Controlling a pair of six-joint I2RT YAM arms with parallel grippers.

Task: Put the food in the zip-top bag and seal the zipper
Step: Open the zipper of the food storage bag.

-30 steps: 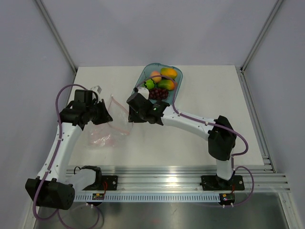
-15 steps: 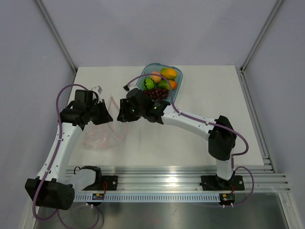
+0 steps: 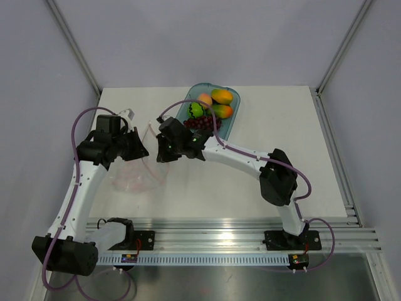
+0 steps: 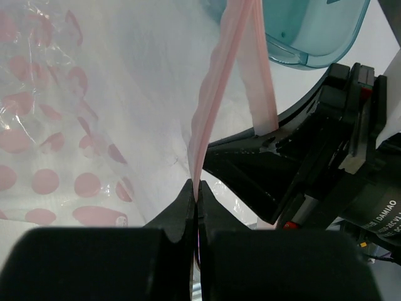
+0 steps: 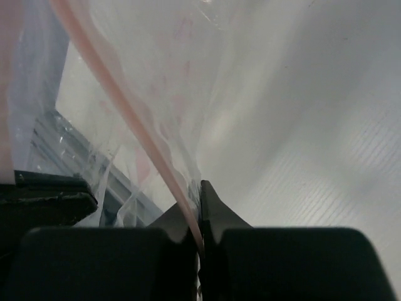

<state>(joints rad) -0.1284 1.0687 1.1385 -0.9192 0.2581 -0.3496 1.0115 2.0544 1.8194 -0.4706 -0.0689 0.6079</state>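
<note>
The zip-top bag point(image 3: 133, 177) is clear with pink dots and hangs between both grippers at the table's left. My left gripper point(image 3: 140, 151) is shut on the pink zipper point(image 4: 216, 94), as the left wrist view point(image 4: 197, 185) shows. My right gripper point(image 3: 161, 151) is shut on the zipper's other side point(image 5: 119, 100), as the right wrist view point(image 5: 199, 187) shows. The food lies in the teal tray point(image 3: 235, 95): a peach-pink fruit point(image 3: 205, 100), two mangoes point(image 3: 221, 96) point(image 3: 222, 111), a green fruit point(image 3: 196, 110) and grapes point(image 3: 202, 122).
The tray stands at the back centre, just behind my right wrist. The right arm point(image 3: 244, 157) stretches diagonally across the table's middle. In the left wrist view the tray's corner point(image 4: 313, 37) and the right gripper's black body point(image 4: 326, 163) are close by.
My right gripper has moved left from beside the tray to the bag's mouth and shut on the zipper. The bag's mouth is now held between the two grippers.
</note>
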